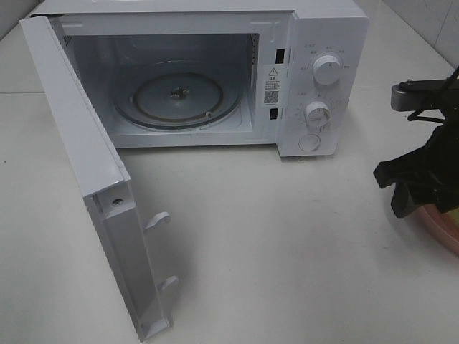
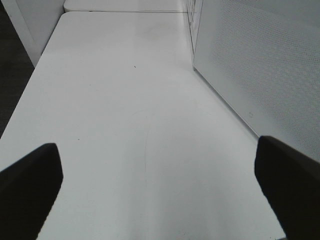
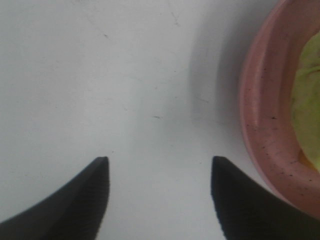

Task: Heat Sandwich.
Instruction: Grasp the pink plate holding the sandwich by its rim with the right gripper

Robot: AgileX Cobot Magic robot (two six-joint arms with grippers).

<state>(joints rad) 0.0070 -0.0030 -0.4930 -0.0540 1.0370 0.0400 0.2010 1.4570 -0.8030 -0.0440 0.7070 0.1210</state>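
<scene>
The sandwich shows only as a patch of green lettuce, lying in the round pink speckled plate on the white tabletop, well to the right of the microwave. The right gripper hangs just beside the plate's rim, its black fingers parted over the tabletop with nothing between them. Further off, the white microwave stands with its door swung wide, showing the glass turntable. The left gripper is spread fully, holding nothing, near the door's dotted face.
</scene>
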